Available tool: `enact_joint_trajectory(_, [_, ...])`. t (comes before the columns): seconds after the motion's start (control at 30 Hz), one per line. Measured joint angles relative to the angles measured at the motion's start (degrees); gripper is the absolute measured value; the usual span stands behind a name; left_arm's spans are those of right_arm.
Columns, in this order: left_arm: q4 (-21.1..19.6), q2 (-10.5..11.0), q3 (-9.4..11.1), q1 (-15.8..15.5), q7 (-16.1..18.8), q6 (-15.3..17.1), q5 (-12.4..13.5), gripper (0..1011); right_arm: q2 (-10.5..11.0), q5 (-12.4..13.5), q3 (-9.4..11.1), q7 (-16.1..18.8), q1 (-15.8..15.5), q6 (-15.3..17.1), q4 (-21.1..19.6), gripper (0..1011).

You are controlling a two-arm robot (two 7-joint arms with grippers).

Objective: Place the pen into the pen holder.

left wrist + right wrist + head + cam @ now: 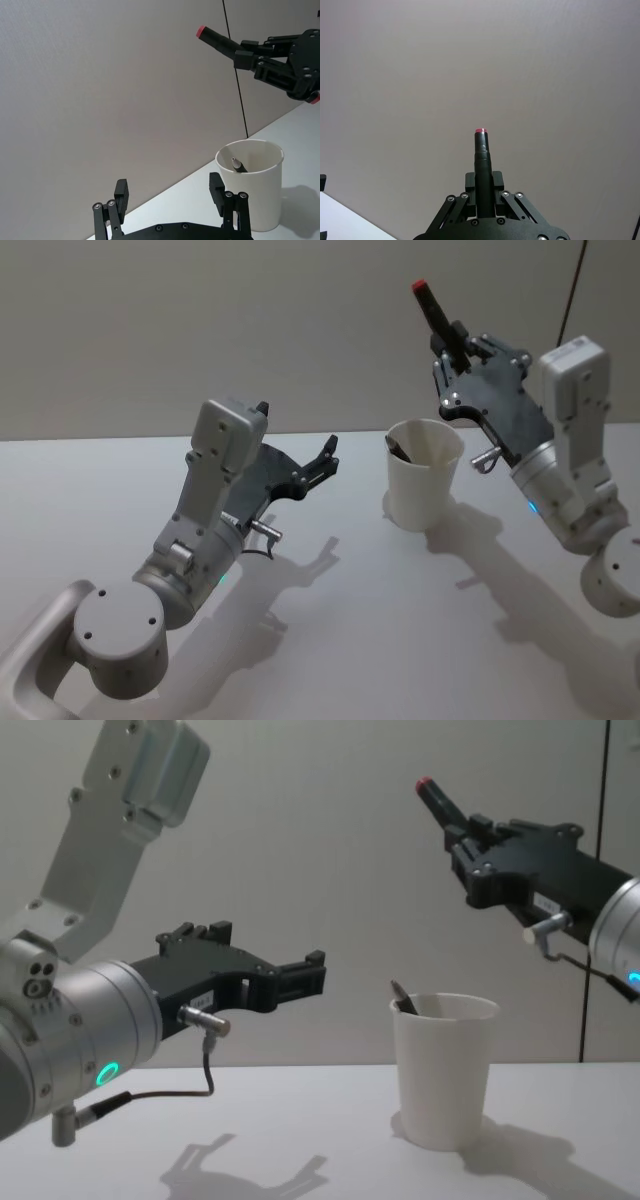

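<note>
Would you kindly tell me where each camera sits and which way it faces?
Head: high up, looking down at the table; both arms show.
Chest: low, looking across; left gripper open, right gripper holds the pen.
Left wrist: behind that gripper, facing the cup.
Right wrist: behind its gripper, facing the wall.
Shared: head, chest and left wrist see the cup with a pen already inside.
</note>
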Motion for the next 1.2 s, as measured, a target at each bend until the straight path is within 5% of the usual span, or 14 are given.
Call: enact_joint_trajectory(1.2, [0.0, 0.0, 0.0, 0.0, 0.0, 0.0, 0.0, 1001, -3.8, -2.1, -1.2, -0.5, 8.8, -11.2, 19.6, 187])
